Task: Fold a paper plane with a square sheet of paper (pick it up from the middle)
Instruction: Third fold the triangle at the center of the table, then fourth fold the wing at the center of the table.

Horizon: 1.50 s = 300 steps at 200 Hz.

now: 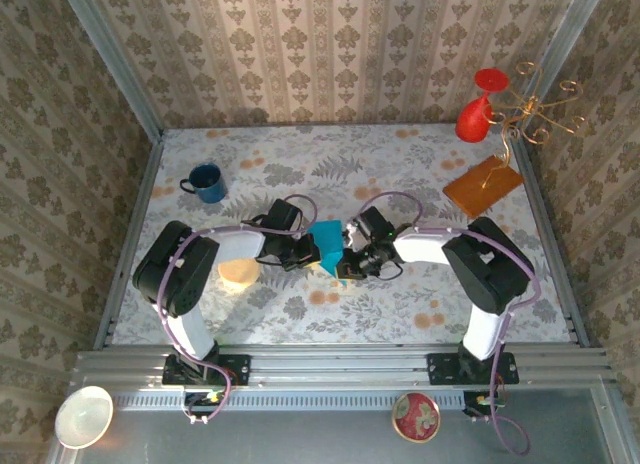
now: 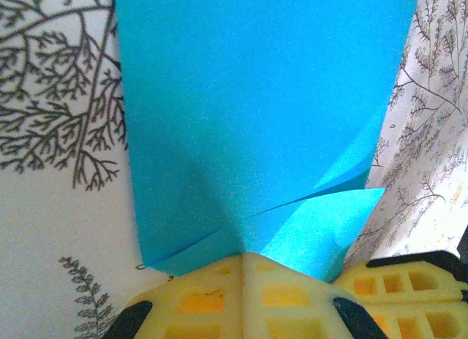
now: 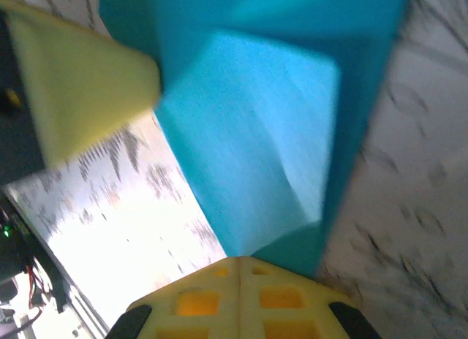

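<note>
Square sheet of paper [image 1: 325, 242]: teal-blue, at the middle of the surface, right between the tips of the two arms. I cannot tell whether its lowest edge touches the surface.
Paper's shape: not flat. From the left wrist, one layer lies over another, and a slanting edge and a lighter flap show near the bottom. From the right wrist, it narrows to a corner with a crease running up from it.
Left jaws: pressed together, pinching the bottom of the teal sheet. The left pads [image 2: 212, 302], yellow and waffled, meet in a single seam and the paper runs straight out of it.
Right jaws: pressed together, pinching the sheet's narrow lower corner between the right pads [image 3: 197, 306], also yellow. This view is blurred.
Neighbouring pad: each wrist camera catches a yellow pad of the other arm close to the paper.
Left arm [image 1: 185, 269]: bent inward from its base toward the middle.
Right arm [image 1: 485, 264]: bent inward the same way, so the two tips are nearly touching.
Surface [image 1: 300, 314]: pale cloth printed with grey ferns and orange flowers.
Blue mug [image 1: 205, 182]: upright at far left, well apart from the paper.
Orange-brown square sheet [image 1: 483, 186]: flat at far right.
Red vase [image 1: 478, 109]: far right corner, beside a gold wire stand [image 1: 540, 109].
Near ledge: white bowl [image 1: 83, 416] at left, red patterned dish [image 1: 415, 416] at right.
</note>
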### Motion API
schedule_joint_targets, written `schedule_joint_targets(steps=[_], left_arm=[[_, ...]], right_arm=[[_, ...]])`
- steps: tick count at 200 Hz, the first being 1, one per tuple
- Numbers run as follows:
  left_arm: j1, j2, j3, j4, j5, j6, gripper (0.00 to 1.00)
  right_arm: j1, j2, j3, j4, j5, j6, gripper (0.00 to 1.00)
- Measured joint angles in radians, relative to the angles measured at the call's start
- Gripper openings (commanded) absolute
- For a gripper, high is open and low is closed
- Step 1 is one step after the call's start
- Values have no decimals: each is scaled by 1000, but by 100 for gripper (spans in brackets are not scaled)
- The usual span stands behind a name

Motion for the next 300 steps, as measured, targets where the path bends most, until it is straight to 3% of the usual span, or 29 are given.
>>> schedule_joint_targets(steps=[60,95,144,189,245,300], left_arm=[[6,7,32,-39,-9,1,9],[13,-10,39,-31,-15,-28,26],[61,-153,-15,45,-36,-92,43],[98,-197,-140,97,-56,-161,46],[67,-180,-159,165,-56,-239,46],[59,-124,-159,195,-51,-282,39]], right_arm=[[-20,-124,-102,-106,14,-13,11],[-20,-184,-89,-114,49,0,16],[-4,-202,-34,-28,58,43,26],[22,-116,52,36,66,70,29],[7,43,142,37,111,121,28],[-14,99,164,35,126,167,28]])
